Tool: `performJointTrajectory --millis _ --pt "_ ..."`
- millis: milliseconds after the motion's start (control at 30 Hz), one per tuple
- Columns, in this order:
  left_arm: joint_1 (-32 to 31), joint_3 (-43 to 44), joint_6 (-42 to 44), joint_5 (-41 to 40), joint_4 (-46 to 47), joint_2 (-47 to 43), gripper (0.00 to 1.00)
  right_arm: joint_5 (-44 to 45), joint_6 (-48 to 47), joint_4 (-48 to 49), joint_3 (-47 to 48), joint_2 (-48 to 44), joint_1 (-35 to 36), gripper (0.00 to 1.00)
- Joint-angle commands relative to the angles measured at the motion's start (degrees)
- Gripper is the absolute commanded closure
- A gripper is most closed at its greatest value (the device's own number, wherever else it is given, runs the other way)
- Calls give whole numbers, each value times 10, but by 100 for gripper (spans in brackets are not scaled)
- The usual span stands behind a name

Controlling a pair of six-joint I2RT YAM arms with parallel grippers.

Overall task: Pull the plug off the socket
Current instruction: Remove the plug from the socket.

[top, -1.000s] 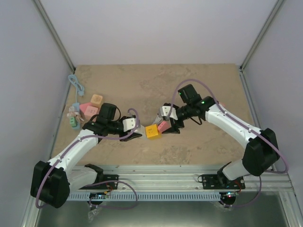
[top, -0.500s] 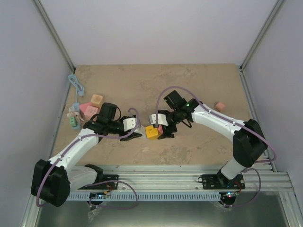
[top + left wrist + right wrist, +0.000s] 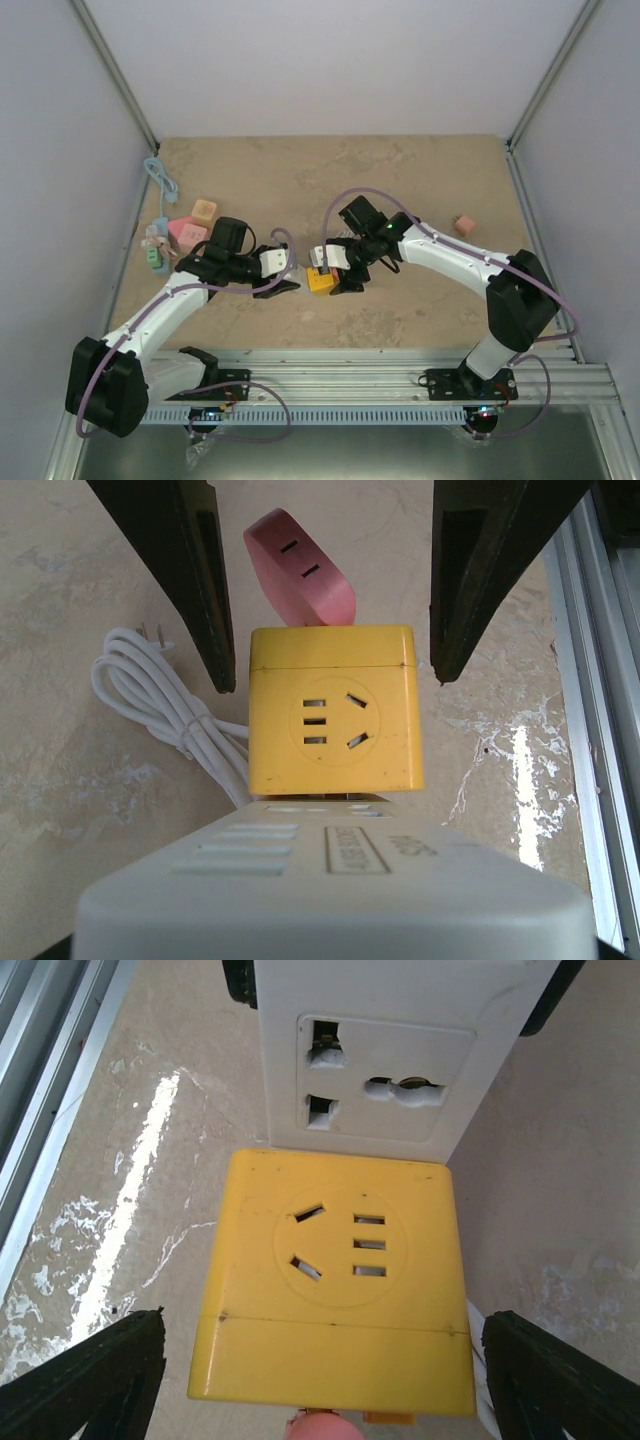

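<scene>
Yellow plastic cube plug [image 3: 332, 710]: where was it against the tools? (Ines)

Butted onto the end of the white plastic socket strip [image 3: 330, 880]. The right gripper [image 3: 322, 1320] straddled it, one black finger each side. (Tom)

Was that one gripping? (Ines)

No. Its jaws stood apart. The left wrist view showed a sliver of table between each finger and the cube's side walls, no contact visible. (Tom)

And the left gripper [image 3: 288, 270]? (Ines)

Clamped on the white strip, a fingertip on each side. The strip ran straight out along that tool's axis, with the cube just past its far end. (Tom)

Anything else near the tools? (Ines)

A pink flat plastic adapter [image 3: 300, 575] touched the cube on the face away from the left gripper, toward the right gripper's palm. Couldn't tell whether it was plugged in. A white coiled cable [image 3: 150, 695] lay on the beige stone-look tabletop [image 3: 60, 810] beside the cube, just outside one right finger. A pink block [image 3: 187, 233] and an orange block [image 3: 204, 209] sat well behind the left wrist. (Tom)
</scene>
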Motion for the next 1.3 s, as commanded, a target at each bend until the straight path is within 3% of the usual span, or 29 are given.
performJointTrajectory --millis 0,100,333,500,667,867,1000,1267 --pt "3 16 5 21 11 -4 100 1 -5 6 5 9 5 16" --pt "3 16 5 22 11 -3 100 5 -6 7 4 12 7 19" --pt "3 16 5 22 11 -2 100 1 -11 1 7 15 9 35" --pt "3 15 6 21 11 -2 100 -8 -18 -10 9 15 8 68" --pt "3 14 -3 19 16 -2 100 -5 -18 -10 5 12 9 70" --pt "3 8 -31 -12 45 3 100 0 13 3 0 5 6 84" --pt "3 6 -39 -28 60 5 100 -25 28 -5 6 6 -10 88" --pt "3 4 -37 -32 63 4 100 -37 34 -24 32 26 -19 90"
